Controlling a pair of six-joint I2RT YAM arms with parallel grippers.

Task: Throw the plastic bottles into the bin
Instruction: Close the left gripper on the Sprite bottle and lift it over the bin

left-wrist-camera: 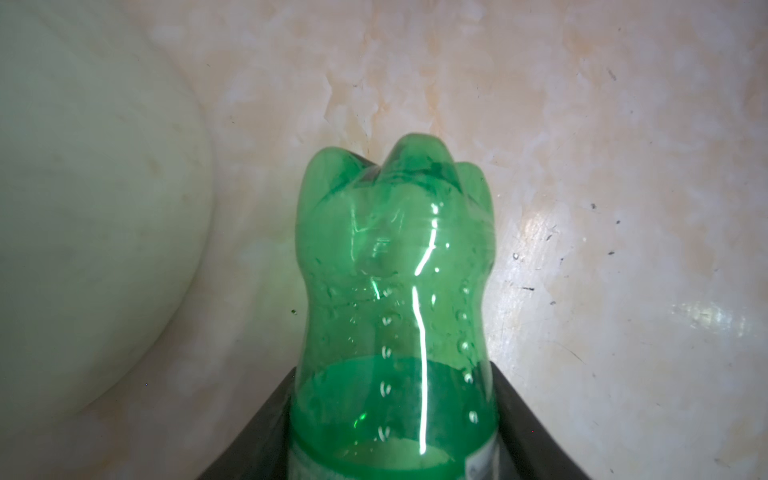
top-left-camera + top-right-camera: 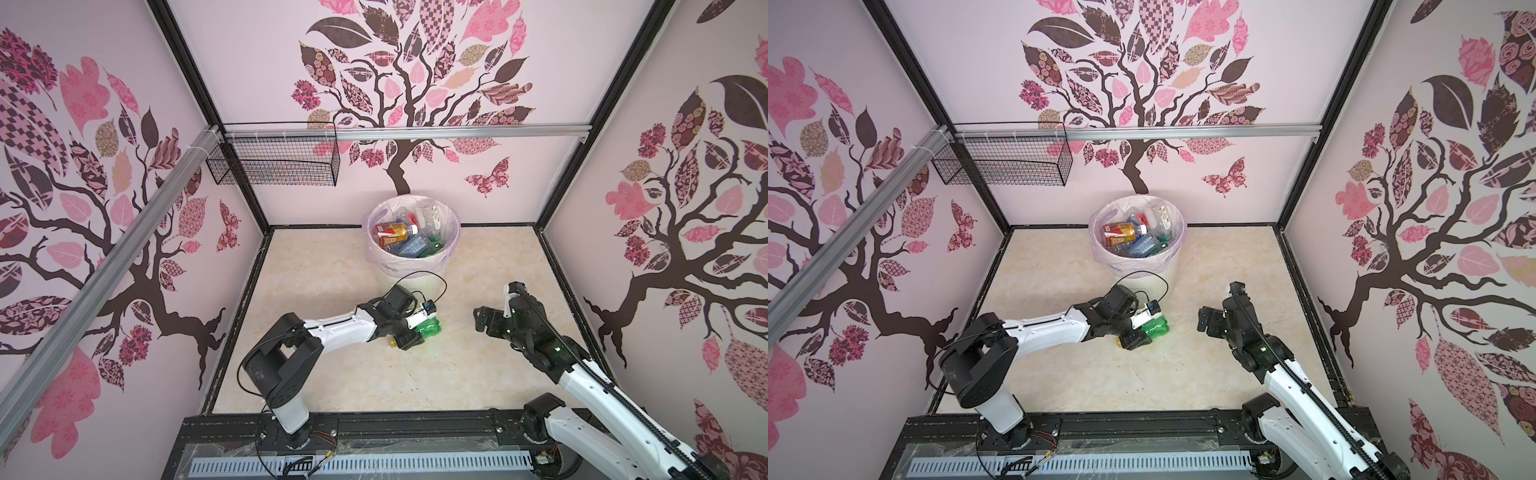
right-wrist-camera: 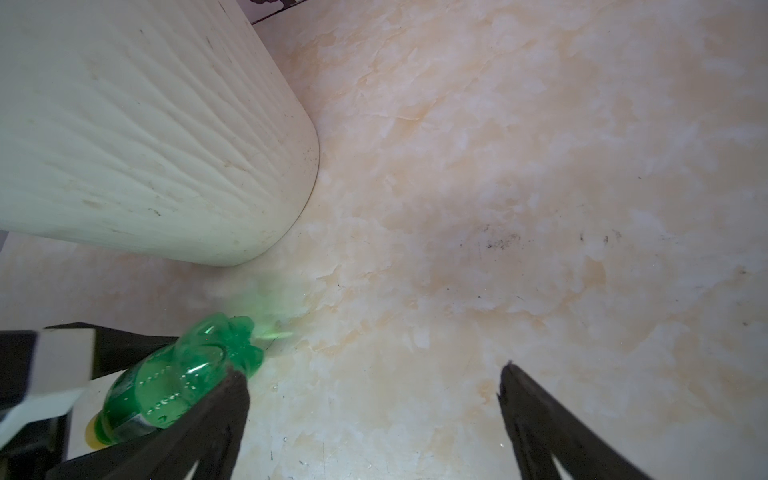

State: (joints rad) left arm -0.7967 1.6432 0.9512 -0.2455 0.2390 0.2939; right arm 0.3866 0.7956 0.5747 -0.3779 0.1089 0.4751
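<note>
- Green translucent plastic, ribbed and dimpled, with a petal-shaped base: the green bottle (image 1: 395, 270) lies on its side on the floor, just in front of the bin, near the centre in both top views (image 2: 430, 331).
- Its yellow cap (image 2: 392, 341) points toward the near left and its base toward the far right.
- My left gripper (image 2: 417, 330) is clamped around the bottle's body; the left wrist view shows a dark finger pressed against each flank.
- My right gripper (image 3: 374, 374) hangs to the right of the bottle with its jaws spread wide, holding nothing.
- The bin (image 3: 145, 124) is cream-white with a ribbed wall and stands at the far middle of the floor, lined with a pale pink bag (image 2: 374, 249).
- Inside it lie an amber bottle (image 2: 390, 233) with a red label and several clear and green ones.
- The floor (image 2: 332, 374) is glossy cream marble-look sheet, scuffed with dark specks.
- Pink walls (image 2: 415, 83) carry brown-and-pink tree decals; a black wire basket (image 2: 274, 162) hangs at the far left.
</note>
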